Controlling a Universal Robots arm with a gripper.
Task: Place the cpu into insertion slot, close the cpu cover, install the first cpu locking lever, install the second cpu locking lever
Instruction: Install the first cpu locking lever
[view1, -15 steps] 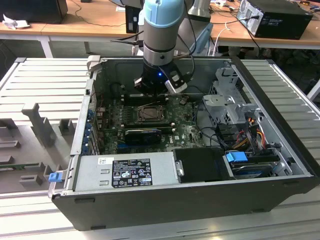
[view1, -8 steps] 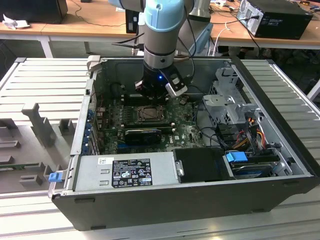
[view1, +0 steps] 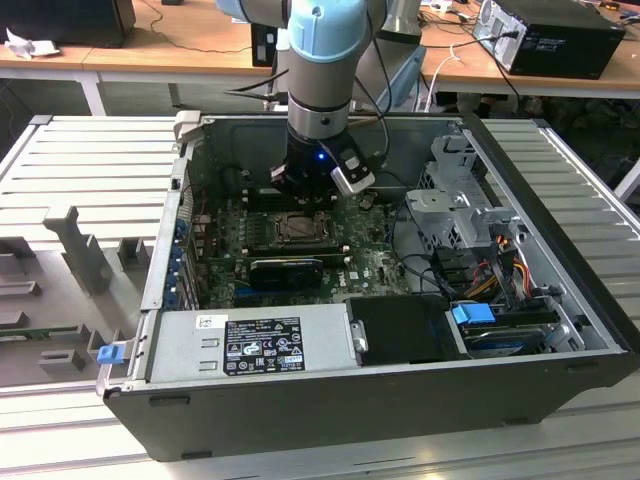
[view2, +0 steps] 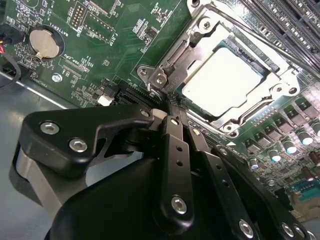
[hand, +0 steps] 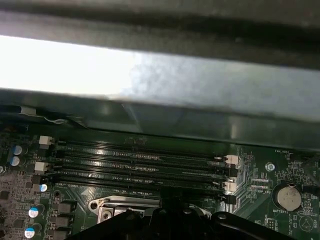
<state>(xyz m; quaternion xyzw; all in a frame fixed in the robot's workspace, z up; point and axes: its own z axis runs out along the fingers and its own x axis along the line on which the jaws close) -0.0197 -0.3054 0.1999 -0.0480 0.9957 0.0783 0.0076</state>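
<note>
Silver metal catches my eye first in the exterior view: the cpu cover (view1: 299, 228) lies flat on the green motherboard (view1: 375, 262) inside the open computer case (view1: 560, 260), and my arm has the gripper (view1: 305, 190) low over the board at the socket's far edge.

From the second wrist view I see the cpu (view2: 227, 75) seated in the insertion slot (view2: 172, 70), its pale face showing through the cover's cut-out, and the cpu cover (view2: 272, 80) down over it. The gripper (view2: 172, 112) has its fingers (view2: 176, 150) pressed together, tips right at the socket corner, touching or just beside a thin locking lever (view2: 161, 90) there. I cannot tell whether anything is pinched between them; it looks more like a push than a grasp. A coin battery (view2: 42, 42) sits well apart on the board.

Through the first wrist view I get the memory slots (hand: 140, 167) beside the socket and the case wall (hand: 200, 85) beyond.

I judge the chip placed and the cover closed, so a locking-lever step is in hand; seating it calls for steady pressure down and sideways under its hook.
</note>
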